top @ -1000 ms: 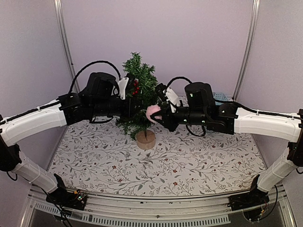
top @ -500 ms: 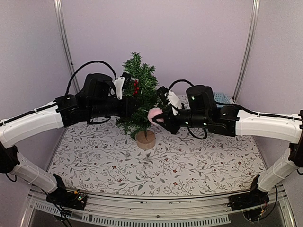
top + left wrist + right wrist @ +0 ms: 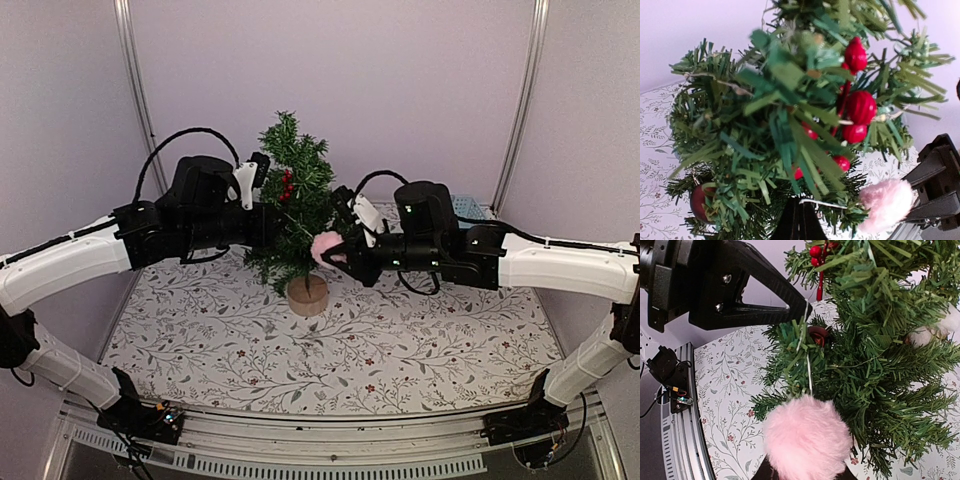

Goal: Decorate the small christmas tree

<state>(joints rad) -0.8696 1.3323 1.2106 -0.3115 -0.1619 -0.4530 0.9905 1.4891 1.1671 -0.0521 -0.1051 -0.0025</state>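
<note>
1. The small christmas tree [image 3: 297, 185] stands upright on its wooden stump [image 3: 307, 293] at the middle of the tabletop [image 3: 400, 340], toward the back. The tabletop carries a floral-patterned cover.
2. The left arm reaches in from the left at mid-height of the tree. The left gripper [image 3: 801, 308] has its fingers together, and their tip pinches a thin pale thread [image 3: 808, 362] among the branches.
3. The thread runs from that tip to a pink pompom [image 3: 806, 437] and is attached to its top. The right wrist view shows the thread hanging down past a green sprig to the pompom.
4. The right arm reaches in from the right, slightly lower than the left arm. The right gripper [image 3: 338, 252] is clamped on the pink pompom, one finger on each side. Only the finger edges show at the bottom of the right wrist view.
5. The pompom sits against the lower right side of the tree, above the stump and clear of the tabletop.
6. The two grippers are near each other, joined only by the thread and pompom.
7. Ornaments on the tree: a cluster of red berries [image 3: 860, 107] near the upper trunk, a dark red bauble [image 3: 699, 202] low in the branches, and white fluffy balls [image 3: 922, 335] on the far side.
8. A blue basket [image 3: 467, 205] sits at the back right, partly hidden behind the right arm. Its contents cannot be made out.
</note>
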